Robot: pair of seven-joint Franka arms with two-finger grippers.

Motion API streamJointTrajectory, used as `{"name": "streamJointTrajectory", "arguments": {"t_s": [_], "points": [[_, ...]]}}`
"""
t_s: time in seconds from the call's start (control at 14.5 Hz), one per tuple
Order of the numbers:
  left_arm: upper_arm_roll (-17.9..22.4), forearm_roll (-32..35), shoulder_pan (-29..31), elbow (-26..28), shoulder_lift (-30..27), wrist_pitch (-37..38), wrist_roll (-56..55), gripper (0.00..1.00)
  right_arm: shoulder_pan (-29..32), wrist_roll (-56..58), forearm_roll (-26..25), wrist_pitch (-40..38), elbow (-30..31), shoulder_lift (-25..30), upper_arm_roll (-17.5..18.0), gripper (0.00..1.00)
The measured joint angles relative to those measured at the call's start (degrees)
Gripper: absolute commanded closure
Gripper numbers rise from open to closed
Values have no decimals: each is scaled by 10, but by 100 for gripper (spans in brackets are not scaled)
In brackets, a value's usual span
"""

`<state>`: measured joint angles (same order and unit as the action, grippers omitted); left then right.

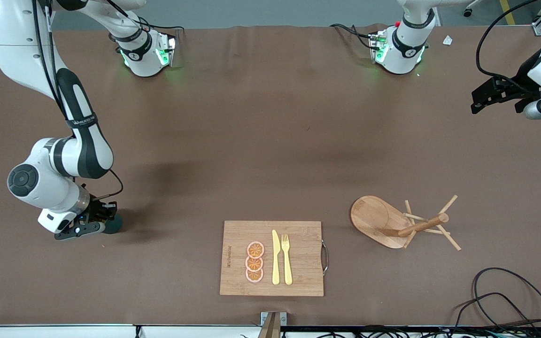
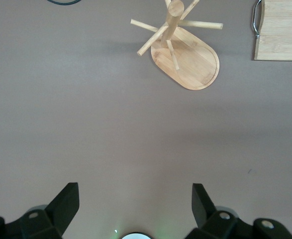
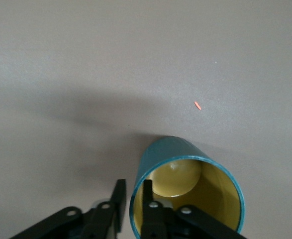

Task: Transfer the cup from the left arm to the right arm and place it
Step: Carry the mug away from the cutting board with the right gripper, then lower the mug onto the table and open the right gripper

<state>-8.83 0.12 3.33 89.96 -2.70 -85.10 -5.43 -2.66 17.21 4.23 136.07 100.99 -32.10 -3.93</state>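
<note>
The teal-green cup [image 1: 112, 224] with a yellow inside stands on the table at the right arm's end, nearer to the front camera. In the right wrist view the cup [image 3: 173, 149] is seen from above. My right gripper [image 3: 133, 191] is low at its rim, one finger inside and one outside the wall. A thin gap shows on each side of the wall, so the jaws are slightly open. My left gripper [image 2: 136, 199] is open wide and empty, held high over the left arm's end of the table, where that arm waits.
A wooden peg stand [image 1: 404, 224] stands upright toward the left arm's end. A wooden cutting board [image 1: 298, 277] near the front edge carries orange slices [image 1: 254, 262], a yellow knife [image 1: 275, 257] and a fork [image 1: 287, 259]. Cables [image 1: 505, 300] lie at the front corner.
</note>
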Motion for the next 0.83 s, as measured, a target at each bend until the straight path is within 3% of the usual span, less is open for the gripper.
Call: {"name": "streamJointTrajectory", "arguments": {"t_s": [0.35, 0.83], "points": [[0, 0, 0, 3, 0, 0, 0, 0, 7, 0, 1, -78, -50, 27, -5, 0], [1, 17, 0, 2, -1, 0, 0, 0, 27, -8, -1, -207, -79, 186, -18, 0]]}}
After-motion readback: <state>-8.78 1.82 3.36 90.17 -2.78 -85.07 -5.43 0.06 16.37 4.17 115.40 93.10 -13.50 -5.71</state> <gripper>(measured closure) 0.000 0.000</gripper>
